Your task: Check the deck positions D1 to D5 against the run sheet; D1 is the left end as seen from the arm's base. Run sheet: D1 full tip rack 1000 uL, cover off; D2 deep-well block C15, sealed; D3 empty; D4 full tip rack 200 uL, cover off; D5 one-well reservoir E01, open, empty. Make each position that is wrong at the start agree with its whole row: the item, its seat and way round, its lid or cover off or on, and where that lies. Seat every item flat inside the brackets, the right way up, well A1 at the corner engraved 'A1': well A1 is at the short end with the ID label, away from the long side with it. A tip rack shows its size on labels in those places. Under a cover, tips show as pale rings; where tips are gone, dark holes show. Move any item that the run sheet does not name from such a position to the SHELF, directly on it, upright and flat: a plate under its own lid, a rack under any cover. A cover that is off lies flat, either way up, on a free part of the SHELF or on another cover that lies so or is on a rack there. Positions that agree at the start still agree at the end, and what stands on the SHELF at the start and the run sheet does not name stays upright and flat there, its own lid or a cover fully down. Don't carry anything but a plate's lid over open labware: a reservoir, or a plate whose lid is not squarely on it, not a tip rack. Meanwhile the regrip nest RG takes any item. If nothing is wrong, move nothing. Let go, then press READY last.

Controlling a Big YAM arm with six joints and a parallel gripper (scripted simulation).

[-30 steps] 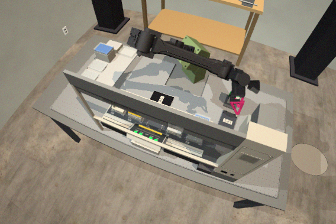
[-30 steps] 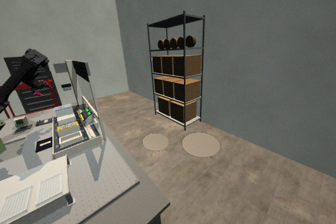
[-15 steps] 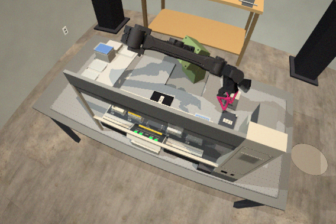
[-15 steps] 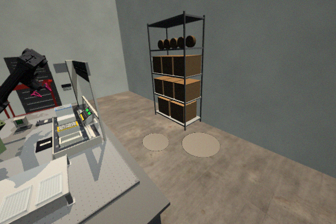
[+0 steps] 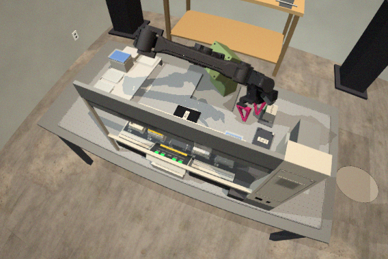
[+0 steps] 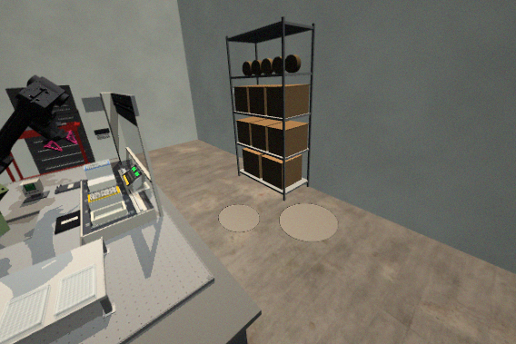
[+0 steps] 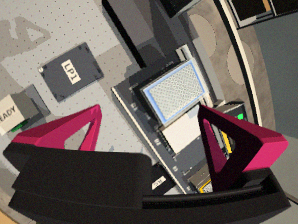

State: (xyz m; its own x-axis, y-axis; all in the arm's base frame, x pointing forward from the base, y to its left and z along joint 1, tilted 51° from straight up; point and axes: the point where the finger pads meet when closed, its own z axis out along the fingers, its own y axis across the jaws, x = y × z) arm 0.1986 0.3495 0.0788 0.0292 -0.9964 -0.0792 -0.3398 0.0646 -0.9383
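the deck [image 6: 84, 193] sits in its cream frame near the front edge of the bench [image 5: 307, 118], under a tall grey gantry [image 5: 177, 121]. from the wrist view, one position near the end holds a blue-rimmed tip rack [image 7: 174, 88] with a fine pale grid, and a white-topped item [image 7: 181, 132] lies just beside it. the remaining positions are too small to read. the end effector [image 5: 252, 108] hangs above the bench on the far side of the deck, its pink fingers spread wide with nothing between them. a small block marked ready [image 5: 270, 112] stands just beside it, and a dark nest plate [image 5: 263, 138] lies near that. at the other end of the bench, the pale shelf [image 5: 136, 77] carries a blue-topped box [image 5: 120, 59] and two white lids [image 6: 74, 288].
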